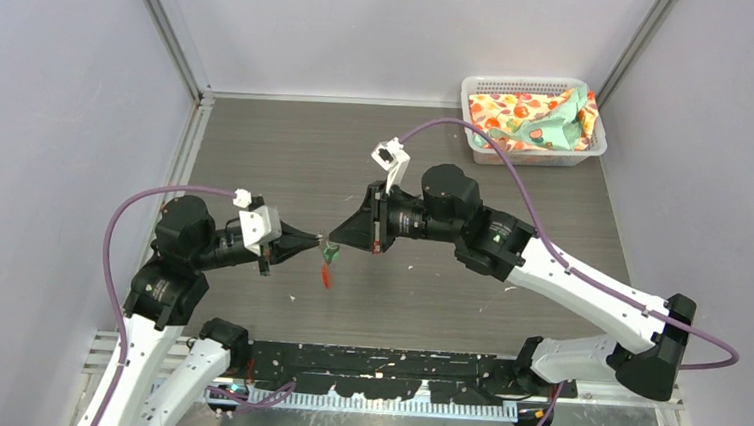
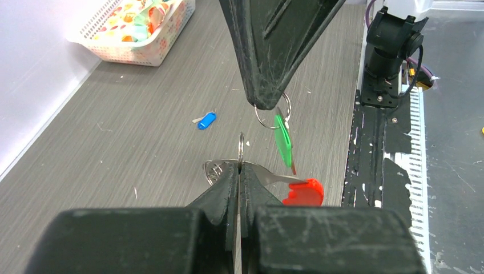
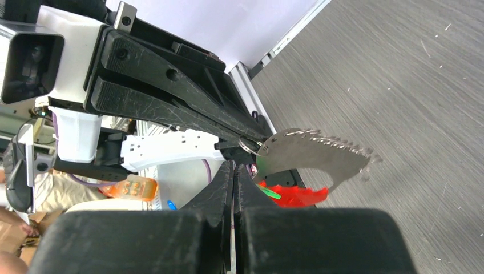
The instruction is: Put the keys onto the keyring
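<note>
left wrist, left gripper (image 2: 240,169): right at the lens, fingers pressed together on the keyring (image 2: 241,149), red tag (image 2: 303,192) poking out sideways
left wrist, right gripper (image 2: 265,104): tips pinching the little ring of the green key (image 2: 282,140), hanging just above the keyring
left wrist, blue key (image 2: 206,120): flat on the table (image 2: 114,160), well apart from both
top: 2 grippers tip to tip mid-table, red tag dangling lowest; basket (image 1: 522,82) of cloth (image 1: 525,118) far right
right wrist: own fingers shut tight, silvery toothed blade (image 3: 314,155) just past them

Left gripper (image 1: 314,240) and right gripper (image 1: 336,237), both closed tight, point toward each other, tips almost touching.
</note>
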Available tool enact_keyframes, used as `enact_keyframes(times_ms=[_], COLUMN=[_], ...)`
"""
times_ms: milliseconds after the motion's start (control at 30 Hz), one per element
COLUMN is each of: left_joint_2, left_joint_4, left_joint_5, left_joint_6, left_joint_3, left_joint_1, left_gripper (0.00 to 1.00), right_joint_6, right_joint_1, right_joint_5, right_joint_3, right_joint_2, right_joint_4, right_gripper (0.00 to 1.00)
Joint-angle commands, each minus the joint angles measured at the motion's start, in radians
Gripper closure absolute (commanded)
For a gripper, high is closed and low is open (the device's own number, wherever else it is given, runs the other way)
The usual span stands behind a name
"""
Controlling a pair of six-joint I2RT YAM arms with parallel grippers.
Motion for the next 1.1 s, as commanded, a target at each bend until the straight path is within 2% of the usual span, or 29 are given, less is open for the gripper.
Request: enact_keyframes(times_ms=[0, 1067], left_joint_2=[-0.012, -0.035], left_joint_4=[0.049, 0.058], left_joint_5=[0.013, 0.026], left_joint_6=[0.001, 0.011], left_joint_3=[0.029, 0.008], left_joint_1=[-0.003, -0.003], left_gripper=[1.0, 1.0], right_joint_6=[-0.009, 0.025], right_joint_1=[0.0, -0.012], right_joint_5=[0.042, 0.036], right_joint_3=[0.005, -0.03], right_joint_2=[-0.019, 0.02], right_joint_4=[0.039, 0.118], right_gripper=[0.99, 0.99])
